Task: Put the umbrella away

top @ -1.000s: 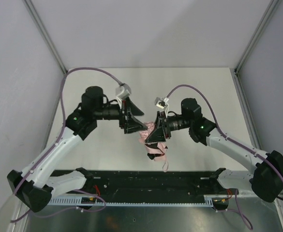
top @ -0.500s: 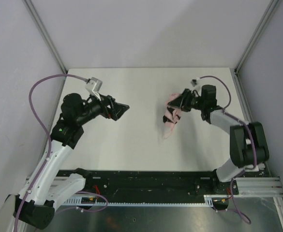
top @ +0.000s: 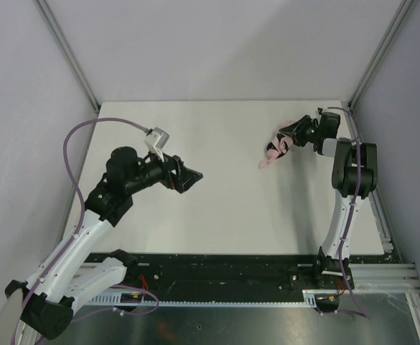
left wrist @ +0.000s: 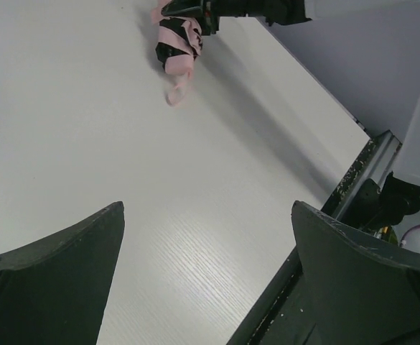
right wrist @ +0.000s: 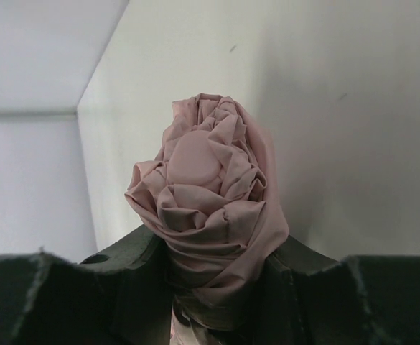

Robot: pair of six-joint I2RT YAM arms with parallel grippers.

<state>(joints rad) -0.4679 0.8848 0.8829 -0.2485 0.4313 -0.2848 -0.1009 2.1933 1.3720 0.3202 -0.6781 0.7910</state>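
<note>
1. My right gripper is out at the far right corner of the white table, with its arm folded back on itself close to the right wall
2. It is pinching the umbrella; in the right wrist view the pink bundle sits clamped between the two dark fingers, one on each side
3. That same view shows crumpled pale pink fabric gathered round a flat round cap, which faces the camera
4. From above, the umbrella is a compact bundle sticking out of the gripper to the left and slightly toward the near side, with dark bands across it and a pale pink end furthest from the fingers
5. The left wrist camera catches it at the top of its view, pale end pointing down toward the table; I cannot tell whether that end touches the surface
6. My left gripper hangs over the left-middle part of the table, well apart from the umbrella and aimed toward the right side
7. Its fingers are spread wide, and between them I see only bare table
8. A black rail runs along the near edge of the table, between the two arm bases
</note>
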